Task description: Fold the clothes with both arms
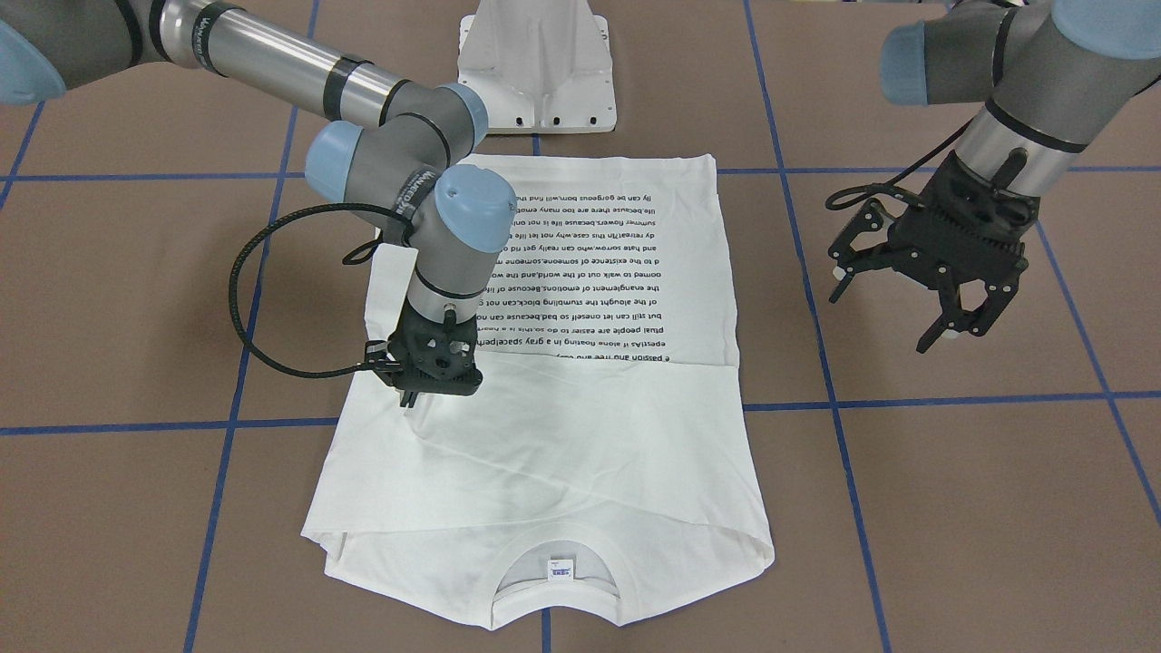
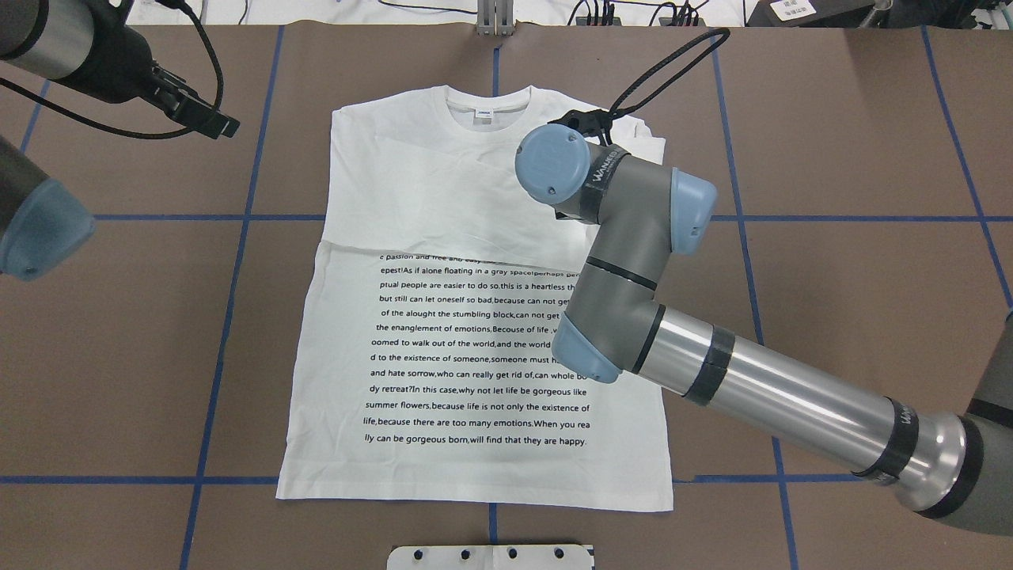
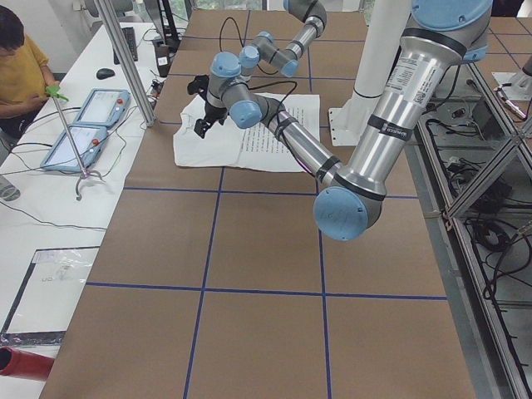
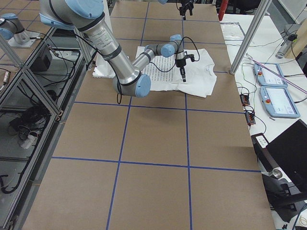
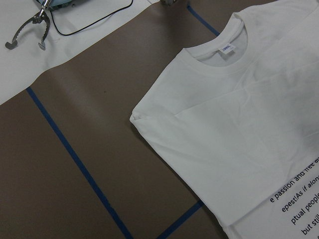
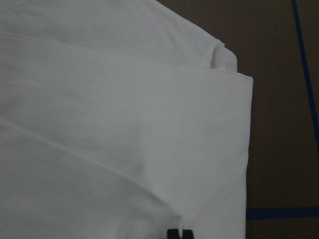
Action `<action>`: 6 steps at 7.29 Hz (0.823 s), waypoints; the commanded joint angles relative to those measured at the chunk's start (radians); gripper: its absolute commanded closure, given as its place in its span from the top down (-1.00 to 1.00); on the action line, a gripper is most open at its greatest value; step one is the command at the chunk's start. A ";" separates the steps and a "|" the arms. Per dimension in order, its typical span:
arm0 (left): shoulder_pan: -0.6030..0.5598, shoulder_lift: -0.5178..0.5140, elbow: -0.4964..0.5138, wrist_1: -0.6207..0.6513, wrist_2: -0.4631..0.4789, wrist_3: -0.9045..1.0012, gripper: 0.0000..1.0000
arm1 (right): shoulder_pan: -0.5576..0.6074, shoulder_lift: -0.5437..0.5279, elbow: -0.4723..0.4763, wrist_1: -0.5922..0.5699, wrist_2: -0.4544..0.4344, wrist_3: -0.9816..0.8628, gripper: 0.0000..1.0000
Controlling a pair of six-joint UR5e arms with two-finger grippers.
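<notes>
**Right pincer nips the shirt, left waits wide**

Brown matte tabletop [image 1: 952, 508] with a blue tape grid. The white T-shirt [image 1: 580, 453] lies flat mid-tabletop, collar far from the robot, sleeves folded in over the chest. It is soft thin knit with faint creases. The right pincer [image 1: 415, 397] is narrow, tips nipping a cloth pucker near the shirt's right edge, likely for the next fold. The left pincer [image 1: 893, 308] hovers wide, off the shirt's left. The neck label [image 1: 559, 570] is small with blue print.

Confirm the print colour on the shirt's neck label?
Blue, on a white neck label; the exterior front-facing view shows it best.
</notes>
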 commanded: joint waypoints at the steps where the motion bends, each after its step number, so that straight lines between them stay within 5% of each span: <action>1: 0.004 0.001 -0.002 0.000 0.000 -0.004 1.00 | 0.002 -0.049 0.051 0.008 0.002 -0.018 0.98; 4: 0.015 0.016 -0.010 0.001 0.012 -0.090 1.00 | 0.028 -0.050 0.196 0.007 0.077 -0.011 1.00; 6: 0.143 0.030 -0.040 -0.015 0.125 -0.285 1.00 | 0.023 -0.211 0.456 0.007 0.133 0.026 1.00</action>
